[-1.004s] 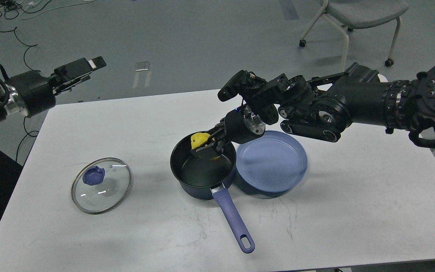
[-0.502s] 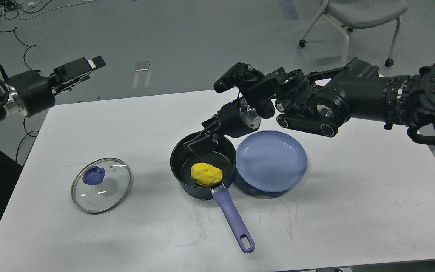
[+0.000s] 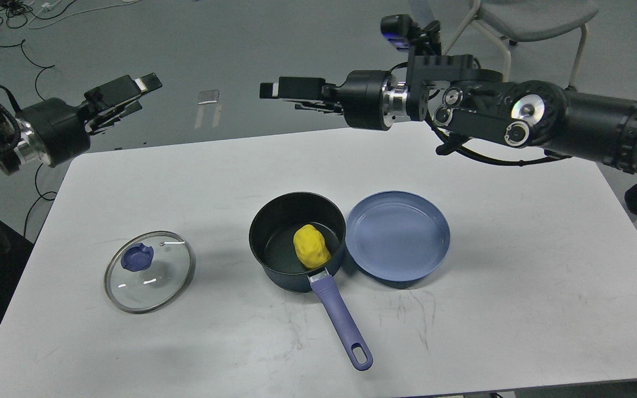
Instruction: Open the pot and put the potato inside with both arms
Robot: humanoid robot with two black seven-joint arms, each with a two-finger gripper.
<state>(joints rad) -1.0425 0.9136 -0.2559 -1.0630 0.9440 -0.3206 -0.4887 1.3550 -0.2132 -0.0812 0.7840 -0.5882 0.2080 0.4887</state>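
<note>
The dark pot [image 3: 274,221] stands open in the middle of the white table [image 3: 517,287], its blue handle [image 3: 342,320] pointing to the front edge. The yellow potato [image 3: 311,246] lies inside the pot, by the handle side. The glass lid [image 3: 149,271] with a blue knob lies flat on the table to the pot's left. My right gripper [image 3: 280,97] is open and empty, raised high over the table's back edge, well above the pot. My left gripper [image 3: 147,94] is open and empty, raised beyond the table's back left corner.
A blue plate [image 3: 397,235] sits touching the pot's right side. A grey chair [image 3: 523,16] stands on the floor at the back right. Cables [image 3: 20,22] lie on the floor at the back left.
The right gripper let go of the potato, which now lies in the pot, and rose up and back away from the pot. The left gripper barely moved.
</note>
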